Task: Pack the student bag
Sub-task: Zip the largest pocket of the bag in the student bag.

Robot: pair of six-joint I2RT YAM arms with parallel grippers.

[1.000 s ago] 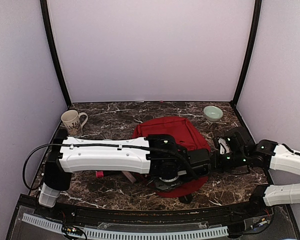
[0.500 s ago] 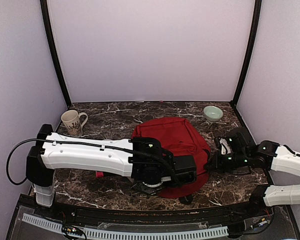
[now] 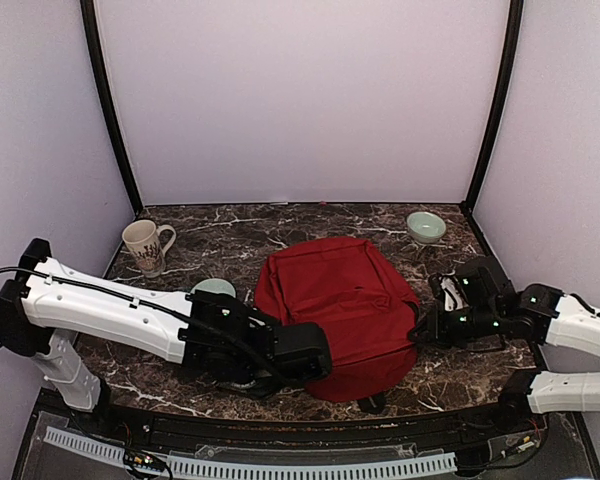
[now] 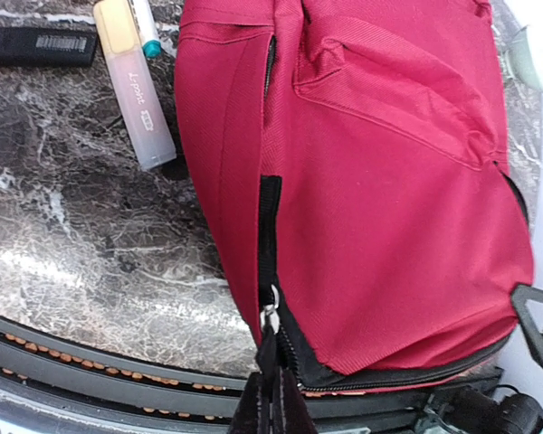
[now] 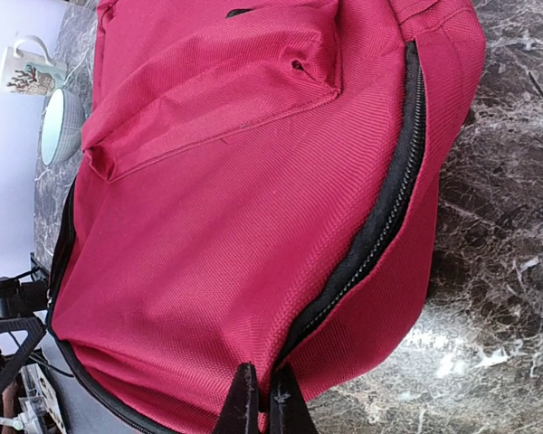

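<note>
Left wrist view: your left gripper (image 4: 271, 402) is pinched together on the zip pull (image 4: 271, 315) of the bag (image 4: 380, 208). Your right gripper (image 5: 261, 398) is clamped on the bag's fabric beside its zip. The bag lies between them near the worktop's (image 3: 230, 228) front edge, right of centre, with a highlighter (image 4: 136, 90) just beside it.

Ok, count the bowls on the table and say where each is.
2. One pale green bowl sits near the back right corner; the other bowl lies just left of the student bag, partly hidden by the left arm. The arms or bag may hide more.
</note>
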